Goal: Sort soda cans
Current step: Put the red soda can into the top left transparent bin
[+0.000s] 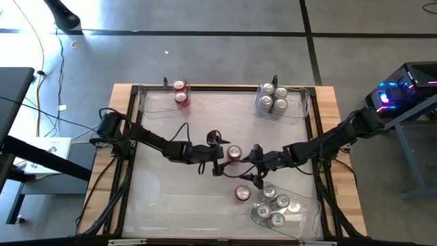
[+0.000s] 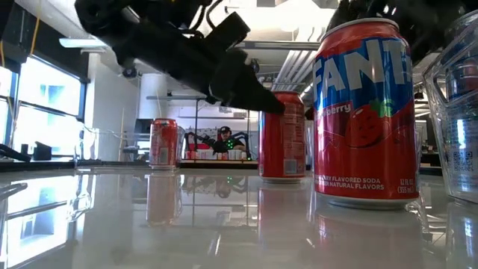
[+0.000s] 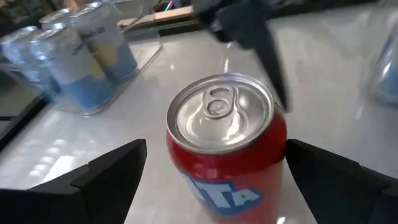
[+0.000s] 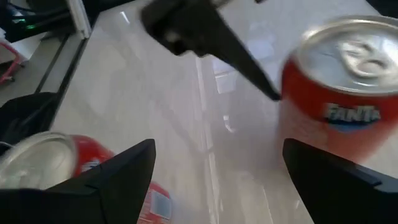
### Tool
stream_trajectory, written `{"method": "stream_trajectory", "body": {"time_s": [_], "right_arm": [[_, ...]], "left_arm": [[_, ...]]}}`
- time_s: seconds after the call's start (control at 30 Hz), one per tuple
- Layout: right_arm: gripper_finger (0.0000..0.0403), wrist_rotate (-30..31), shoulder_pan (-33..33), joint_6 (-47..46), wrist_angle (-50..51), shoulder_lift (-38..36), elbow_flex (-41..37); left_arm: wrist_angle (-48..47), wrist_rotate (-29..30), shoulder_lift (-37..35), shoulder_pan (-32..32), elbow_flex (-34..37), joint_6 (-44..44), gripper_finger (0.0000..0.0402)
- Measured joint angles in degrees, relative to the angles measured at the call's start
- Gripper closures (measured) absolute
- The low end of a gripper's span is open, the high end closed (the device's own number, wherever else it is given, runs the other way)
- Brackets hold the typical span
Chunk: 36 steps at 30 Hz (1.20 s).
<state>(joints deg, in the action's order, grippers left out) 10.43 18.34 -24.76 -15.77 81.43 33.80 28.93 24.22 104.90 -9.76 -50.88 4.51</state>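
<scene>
- Where both arms meet at the middle of the table (image 1: pixel 136 198) in the high view, one red can (image 1: pixel 233 154) stands between the left gripper (image 1: pixel 220 158) and right gripper (image 1: pixel 251 158); another red can (image 1: pixel 242 193) stands nearer the front edge.
- Two red cans (image 1: pixel 181 93) sit in the far-left bin (image 1: pixel 153 102), four silver cans (image 1: pixel 272 98) in the far-right bin (image 1: pixel 300 106), about five in the front-right bin (image 1: pixel 304 212).
- Low view: three red cans, the nearest (image 2: pixel 364 112) labelled Fanta.
- Left wrist view: fingers (image 3: pixel 106 177) spread wide either side of the red can (image 3: pixel 227 146), gripping nothing.
- Right wrist view: fingers (image 4: pixel 118 171) wide apart, empty; two red cans (image 4: pixel 339 93).
</scene>
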Motion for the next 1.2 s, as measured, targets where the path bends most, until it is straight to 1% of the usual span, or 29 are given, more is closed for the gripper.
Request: {"method": "stream_trajectory", "body": {"time_s": [0.07, 0.17, 0.27, 0.3, 0.37, 0.5, 0.57, 0.63, 0.73, 0.8, 0.9, 1.0, 1.07, 1.13, 1.2], "right_arm": [[0.0055, -0.1, 0.5, 0.2, 0.6, -0.1, 0.5], [0.0055, 0.1, 1.1, 0.2, 1.6, -0.9, 0.8], [0.0055, 1.2, 1.7, -0.3, 2.7, -2.0, 0.8], [0.0055, 2.1, 1.9, -0.6, 3.4, -2.3, 0.8], [0.0055, 5.2, 2.1, -1.0, 4.3, -2.6, 0.8], [0.0055, 12.0, 2.2, -1.9, 8.4, -2.7, 0.8], [0.0055, 14.1, 1.8, -2.2, 10.4, -2.7, 0.8], [0.0055, 14.6, 1.3, -2.3, 11.3, -2.7, 0.8], [0.0055, 15.1, 1.2, -2.3, 11.7, -2.8, 0.8], [0.0055, 16.2, 1.4, -2.2, 12.0, -2.8, 0.8], [0.0055, 18.3, 2.4, -2.0, 12.6, -3.0, 0.7], [0.0055, 20.0, 4.0, -2.4, 13.6, -4.0, 0.7], [0.0055, 21.2, 5.2, -3.0, 14.6, -5.0, 0.7], [0.0055, 22.5, 6.6, -3.7, 16.0, -6.4, 0.7], [0.0055, 24.2, 7.9, -3.8, 16.4, -7.4, 0.7]], "left_arm": [[-3.5, 2.4, -1.1, -0.1, 0.1, 0.1, 0.0023], [-10.0, 8.7, -3.8, 0.3, 1.0, 0.1, 0.0023], [-14.6, 15.6, -7.1, 1.1, 3.4, -2.9, 0.0026], [-14.8, 16.7, -8.7, 1.4, 4.5, -4.0, 0.0027], [-13.9, 16.6, -12.1, 2.4, 7.4, -5.7, 0.0030], [-7.2, 9.3, -16.7, 3.0, 12.6, -6.2, 0.0032], [-0.5, 5.2, -16.7, 2.4, 13.9, -7.2, 0.0032], [4.1, 4.7, -15.3, 1.3, 14.2, -7.8, 0.0032], [8.4, 4.9, -10.9, 0.1, 12.2, -9.7, 0.0032], [10.2, 4.9, -7.5, -0.6, 8.5, -9.3, 0.0032], [9.3, 6.5, -2.1, -1.2, 1.7, -7.1, 0.0032], [2.5, 8.6, 2.3, -1.4, -4.9, -6.9, 0.0032], [-3.7, 9.5, 4.5, -1.1, -9.2, -6.9, 0.0032], [-10.6, 12.6, 6.0, -1.0, -12.6, -7.2, 0.0032], [-14.9, 16.4, 6.6, -1.1, -14.4, -7.7, 0.0032]]}}
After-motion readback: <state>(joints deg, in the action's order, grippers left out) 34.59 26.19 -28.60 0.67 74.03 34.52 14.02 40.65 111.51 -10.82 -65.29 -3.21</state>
